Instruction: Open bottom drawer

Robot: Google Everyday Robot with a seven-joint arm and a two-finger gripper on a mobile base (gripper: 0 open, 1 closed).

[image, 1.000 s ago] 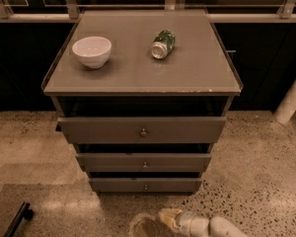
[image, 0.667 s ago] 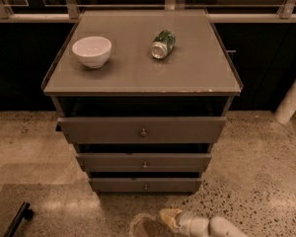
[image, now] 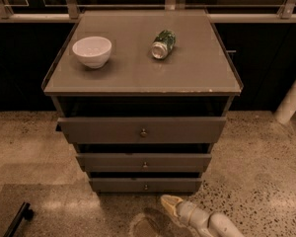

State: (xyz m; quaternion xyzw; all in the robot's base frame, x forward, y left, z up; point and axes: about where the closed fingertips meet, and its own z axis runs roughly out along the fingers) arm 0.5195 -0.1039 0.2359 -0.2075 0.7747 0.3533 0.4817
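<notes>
- Three drawer fronts stack down the face of the grey-brown cabinet (image: 197, 73), which we view from above and in front.
- Far left, on the speckled floor (image: 39, 147), lies a dark bar (image: 18, 219) that we take to play no part in the task.
- On the left of the cabinet top, a white bowl (image: 92, 51) stands upright.
- At centre, below the top drawer (image: 103, 130) and the middle drawer (image: 108, 162), we find the bottom drawer (image: 118, 184), nearest the floor. Nothing touches its round knob (image: 146, 186), and its front sits tucked under the middle one, so we judge it not yet pulled out.
- Right of centre on the cabinet top, a green can (image: 163, 44) lies on its side.
- Low over the floor, the gripper (image: 170, 203) points toward the bottom drawer, near it but apart. We cannot tell whether it is spread or pressed together.
- Far right stands a pale post (image: 291, 102).
- We judge that reaching the knob, gripping it and pulling are all left to do.
</notes>
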